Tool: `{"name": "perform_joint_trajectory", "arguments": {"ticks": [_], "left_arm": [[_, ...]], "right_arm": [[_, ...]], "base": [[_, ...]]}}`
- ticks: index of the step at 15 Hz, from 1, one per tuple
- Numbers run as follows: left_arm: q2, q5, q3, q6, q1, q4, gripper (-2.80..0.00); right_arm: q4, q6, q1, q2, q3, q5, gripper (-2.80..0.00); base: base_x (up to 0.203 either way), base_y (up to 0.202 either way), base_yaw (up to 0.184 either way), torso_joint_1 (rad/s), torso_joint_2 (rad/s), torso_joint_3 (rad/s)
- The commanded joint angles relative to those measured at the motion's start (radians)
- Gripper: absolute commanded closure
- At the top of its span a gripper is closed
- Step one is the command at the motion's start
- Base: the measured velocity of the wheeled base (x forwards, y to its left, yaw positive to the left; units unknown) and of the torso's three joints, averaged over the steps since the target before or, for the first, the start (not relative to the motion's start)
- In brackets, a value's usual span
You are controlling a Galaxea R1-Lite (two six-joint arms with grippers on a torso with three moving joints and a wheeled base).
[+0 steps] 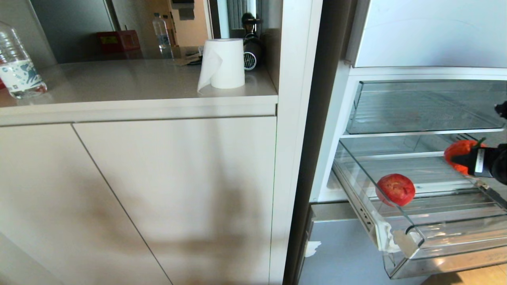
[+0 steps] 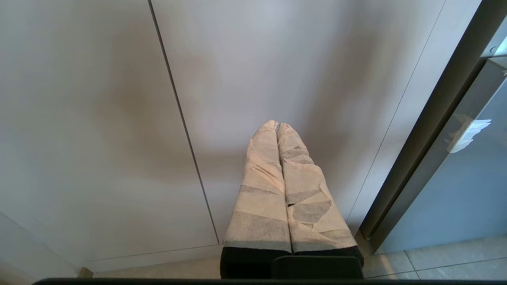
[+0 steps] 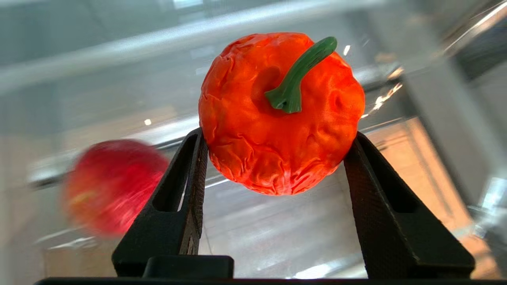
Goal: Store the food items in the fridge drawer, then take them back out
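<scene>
Here, the right gripper [image 3: 277, 158] clamps a wrinkled orange-red fruit with a green stem [image 3: 277, 114] between its jaws above the clear-plastic fridge drawer [image 1: 412, 237]; a glossy red apple [image 1: 395, 189] lies beside them on the drawer's ribbed floor. Storing or retrieving, apparently; next comes a steady carry. The left gripper [image 2: 277, 130] hangs pressed together.

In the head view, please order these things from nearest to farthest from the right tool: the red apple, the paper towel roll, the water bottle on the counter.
The right tool is at the picture's right edge, above the fridge drawer.
1. Red apple: in the drawer, just left of the tool.
2. Paper towel roll: on the counter's right end.
3. Water bottle: at the counter's far left.
</scene>
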Motion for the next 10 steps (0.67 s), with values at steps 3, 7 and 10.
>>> {"name": "perform_joint_trajectory", "arguments": {"ticks": [3, 7, 10], "left_arm": [[0.001, 0.0, 0.0, 0.0, 0.0, 0.0, 0.0], [0.002, 0.0, 0.0, 0.0, 0.0, 0.0, 0.0], [0.002, 0.0, 0.0, 0.0, 0.0, 0.0, 0.0]], "right_arm": [[-0.001, 0.003, 0.006, -0.338, 0.077, 0.009, 0.0], [0.001, -0.038, 0.007, -0.643, 0.22, 0.073, 0.0], [0.004, -0.127, 0.007, -0.886, 0.43, 0.229, 0.0]], "base": [[0.0, 0.0, 0.0, 0.0, 0.0, 0.0], [0.0, 0.0, 0.0, 0.0, 0.0, 0.0], [0.0, 0.0, 0.0, 0.0, 0.0, 0.0]]}}
